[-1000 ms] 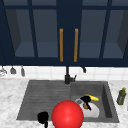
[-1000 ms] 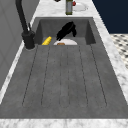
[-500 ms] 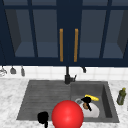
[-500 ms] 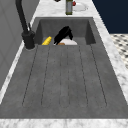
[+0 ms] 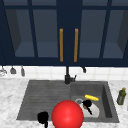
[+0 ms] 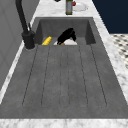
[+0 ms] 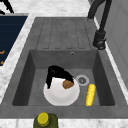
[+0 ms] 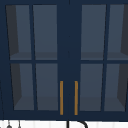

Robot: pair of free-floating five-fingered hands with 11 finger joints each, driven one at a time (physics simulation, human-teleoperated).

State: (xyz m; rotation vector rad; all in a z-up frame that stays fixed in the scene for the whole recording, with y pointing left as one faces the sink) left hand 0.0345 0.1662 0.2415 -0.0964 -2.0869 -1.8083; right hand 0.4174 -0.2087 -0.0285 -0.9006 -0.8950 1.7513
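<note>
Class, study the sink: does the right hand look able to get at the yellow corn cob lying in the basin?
Probably yes. The right hand already hangs inside the basin over the white plate, and the corn cob lies uncovered just beside that plate near the drain, with nothing between them.

Right hand reaching down, fingers curled, left hand hanging low, idle

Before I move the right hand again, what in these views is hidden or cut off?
- Front view: the red ball covers the near sink rim and part of the white plate.
- Right side view: the right hand lies over the plate's far side, so the contact of its fingers with the small brown object is unclear.
- Front view: the left hand is cut by the bottom edge.
- Right side view: the green bottle is cut off below.
</note>
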